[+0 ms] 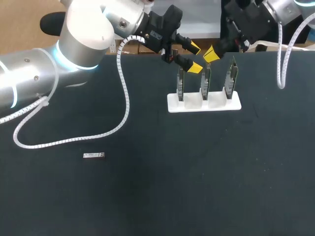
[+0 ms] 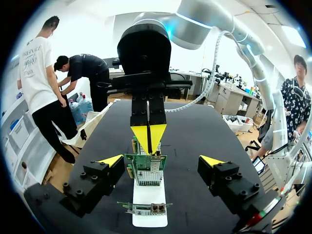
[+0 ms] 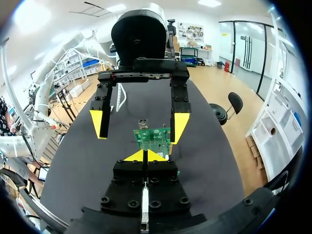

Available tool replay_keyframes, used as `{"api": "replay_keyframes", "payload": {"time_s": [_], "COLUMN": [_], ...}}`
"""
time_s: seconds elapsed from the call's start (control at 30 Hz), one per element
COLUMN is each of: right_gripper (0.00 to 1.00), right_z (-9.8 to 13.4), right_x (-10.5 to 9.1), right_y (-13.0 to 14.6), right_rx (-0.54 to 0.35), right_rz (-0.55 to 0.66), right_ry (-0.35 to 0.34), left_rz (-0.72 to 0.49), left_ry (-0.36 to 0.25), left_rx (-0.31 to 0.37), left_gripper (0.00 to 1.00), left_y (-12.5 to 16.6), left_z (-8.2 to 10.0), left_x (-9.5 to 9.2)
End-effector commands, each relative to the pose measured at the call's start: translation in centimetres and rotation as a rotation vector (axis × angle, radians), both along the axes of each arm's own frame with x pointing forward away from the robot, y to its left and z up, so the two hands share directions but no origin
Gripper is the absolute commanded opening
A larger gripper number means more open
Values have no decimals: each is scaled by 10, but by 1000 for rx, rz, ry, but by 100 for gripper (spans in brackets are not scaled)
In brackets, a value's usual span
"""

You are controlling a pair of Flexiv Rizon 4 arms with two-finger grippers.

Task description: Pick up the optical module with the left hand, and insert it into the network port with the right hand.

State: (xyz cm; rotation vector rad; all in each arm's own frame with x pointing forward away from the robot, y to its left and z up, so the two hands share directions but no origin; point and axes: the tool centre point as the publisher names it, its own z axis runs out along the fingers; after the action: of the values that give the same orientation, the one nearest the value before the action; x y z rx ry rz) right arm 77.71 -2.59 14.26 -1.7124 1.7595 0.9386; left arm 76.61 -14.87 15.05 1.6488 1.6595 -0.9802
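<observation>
The optical module, a small silver bar, lies alone on the black table at the front left, far from both grippers. Three upright network cards stand in a white holder at the back middle. My left gripper hangs open just above the left and middle cards; in the left wrist view it straddles a green card without touching it. My right gripper is shut with nothing in it and faces the left one over the cards. In the right wrist view it sits just in front of a card.
A white corrugated cable from my left arm loops down onto the table at the left, passing near the module. Another white cable hangs from my right arm at the back right.
</observation>
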Motion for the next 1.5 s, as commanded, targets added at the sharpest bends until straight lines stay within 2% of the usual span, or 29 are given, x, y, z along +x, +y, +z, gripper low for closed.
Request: {"api": "replay_keyframes", "payload": {"time_s": [0.03, 0.6, 0.77, 0.97, 1.2, 1.5], "right_gripper": [0, 0, 0, 0, 0, 0], "right_z": [-7, -13, -3, 15, 37, 39], "right_x": [-1, -2, 0, -2, -4, -7], "right_y": [0, 2, 0, -6, -32, -79], "right_rx": [2, -2, 37, 68, 113, 97], "right_rz": [2, 1, -8, 9, 17, 50], "right_ry": [0, 12, 21, -4, -13, -21], "left_rz": [-2, -2, -2, -2, -2, -2], "left_ry": [4, 4, 4, 4, 4, 4], "left_rx": [5, 5, 5, 5, 5, 5], "left_gripper": [100, 100, 100, 100, 100, 100], "left_y": [-1, -1, -1, -1, -1, -1], "left_z": [0, 0, 0, 0, 0, 0], "left_x": [2, 2, 2, 2, 2, 2]}}
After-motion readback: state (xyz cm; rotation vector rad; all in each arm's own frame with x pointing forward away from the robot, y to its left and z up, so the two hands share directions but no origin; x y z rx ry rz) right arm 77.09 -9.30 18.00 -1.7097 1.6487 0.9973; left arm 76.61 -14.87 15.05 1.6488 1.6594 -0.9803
